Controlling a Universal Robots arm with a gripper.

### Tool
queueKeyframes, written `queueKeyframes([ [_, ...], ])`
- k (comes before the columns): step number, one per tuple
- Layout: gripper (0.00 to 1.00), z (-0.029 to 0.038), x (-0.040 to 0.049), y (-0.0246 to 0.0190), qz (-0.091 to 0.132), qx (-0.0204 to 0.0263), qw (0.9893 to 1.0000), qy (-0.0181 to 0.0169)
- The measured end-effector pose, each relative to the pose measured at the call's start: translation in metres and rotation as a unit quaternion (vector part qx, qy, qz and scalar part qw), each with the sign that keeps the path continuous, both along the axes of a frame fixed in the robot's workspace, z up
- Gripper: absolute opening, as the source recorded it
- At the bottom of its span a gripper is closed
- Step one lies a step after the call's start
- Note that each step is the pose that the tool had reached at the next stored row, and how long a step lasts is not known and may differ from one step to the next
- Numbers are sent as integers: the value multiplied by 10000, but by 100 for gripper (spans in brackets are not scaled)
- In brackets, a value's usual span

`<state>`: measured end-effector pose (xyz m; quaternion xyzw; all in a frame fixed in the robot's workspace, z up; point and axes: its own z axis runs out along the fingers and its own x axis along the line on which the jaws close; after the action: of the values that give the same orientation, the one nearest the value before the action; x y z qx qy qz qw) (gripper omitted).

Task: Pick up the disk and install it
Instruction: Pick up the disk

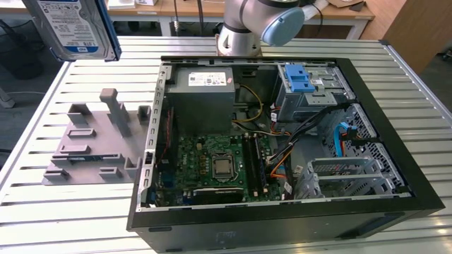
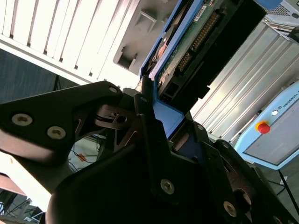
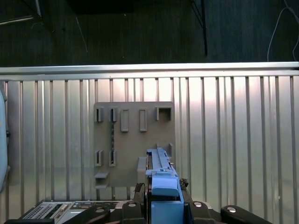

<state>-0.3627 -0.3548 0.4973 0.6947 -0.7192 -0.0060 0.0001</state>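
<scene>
Blue-bracketed disk [image 1: 71, 29] is pinched edge-on between the jaws of the gripper [image 2: 159, 126], its body projecting out past the fingertips, high over the grey fixture plate [image 3: 133, 140]. Judgement: the carry needs a firm pinch and the drive square to the jaws, since any tilt could snag the computer case [image 1: 282, 225].

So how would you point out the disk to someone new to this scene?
Start at the open computer case on the slatted table; to the exterior view's left lies a grey fixture plate. Above it, held in the gripper, is the disk: silver, white-and-blue label, blue bracket edge, unlike the boxy grey power supply.
</scene>
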Motion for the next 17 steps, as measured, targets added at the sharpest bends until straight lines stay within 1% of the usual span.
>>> queueKeyframes([
  [4,36,0,53,-11,0,0,10000,0],
  [6,36,0,70,-28,0,0,10000,0],
  [8,36,0,82,-58,0,0,10000,0],
  [14,36,0,108,-167,0,0,10000,0],
  [17,36,0,155,-206,-1,0,10000,0],
])
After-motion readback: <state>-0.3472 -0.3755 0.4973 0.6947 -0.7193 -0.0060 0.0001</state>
